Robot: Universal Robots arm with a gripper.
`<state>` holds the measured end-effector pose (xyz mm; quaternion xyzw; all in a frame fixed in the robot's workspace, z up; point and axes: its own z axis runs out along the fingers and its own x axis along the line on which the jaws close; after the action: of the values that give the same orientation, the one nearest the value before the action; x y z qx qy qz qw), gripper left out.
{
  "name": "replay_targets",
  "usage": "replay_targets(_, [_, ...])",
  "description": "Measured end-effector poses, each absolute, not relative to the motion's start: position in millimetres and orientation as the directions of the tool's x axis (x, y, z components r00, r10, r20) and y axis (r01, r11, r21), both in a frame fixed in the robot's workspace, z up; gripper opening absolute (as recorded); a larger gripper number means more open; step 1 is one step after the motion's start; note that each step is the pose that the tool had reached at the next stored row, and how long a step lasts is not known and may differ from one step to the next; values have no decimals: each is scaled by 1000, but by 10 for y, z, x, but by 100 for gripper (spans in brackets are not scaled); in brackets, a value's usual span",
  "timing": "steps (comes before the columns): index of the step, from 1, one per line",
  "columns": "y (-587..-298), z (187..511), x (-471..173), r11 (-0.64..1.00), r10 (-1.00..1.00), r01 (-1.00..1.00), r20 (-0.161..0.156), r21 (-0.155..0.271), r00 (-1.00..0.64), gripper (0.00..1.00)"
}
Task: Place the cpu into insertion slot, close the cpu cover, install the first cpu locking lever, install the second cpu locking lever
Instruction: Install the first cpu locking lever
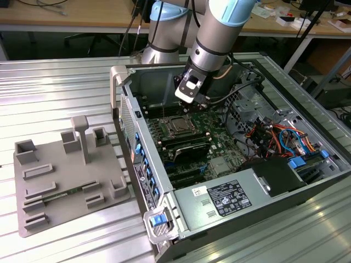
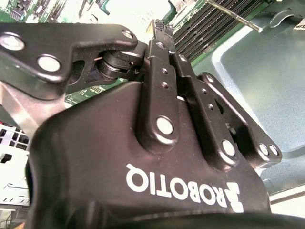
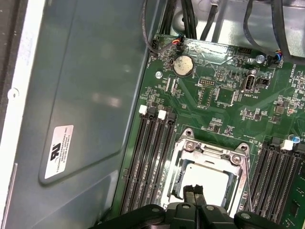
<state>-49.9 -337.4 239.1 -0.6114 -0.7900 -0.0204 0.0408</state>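
While the claw [image 3: 195,192] hangs low over the green board [image 3: 224,102], its two fingers are pressed tip to tip with nothing seen between them. Directly beneath the tips lies the cpu [image 3: 212,183], its pale metal top seated in the insertion slot [image 3: 180,177]. Around the chip the cpu cover [image 3: 213,151] appears to lie flat; whether it is latched I cannot tell. Long black memory slots [image 3: 147,157] run on either side of the claw, and a round coin battery [image 3: 183,65] lies farther out beyond the tips.

insertion slot [image 3: 212,151] 1; coin battery [image 3: 183,65] 1; grey tray [image 1: 66,175] 1
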Motion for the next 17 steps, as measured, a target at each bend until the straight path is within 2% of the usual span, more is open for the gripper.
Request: replay_targets(17, [-3374,2391,-499,270,959,963,94,-16,-268,11])
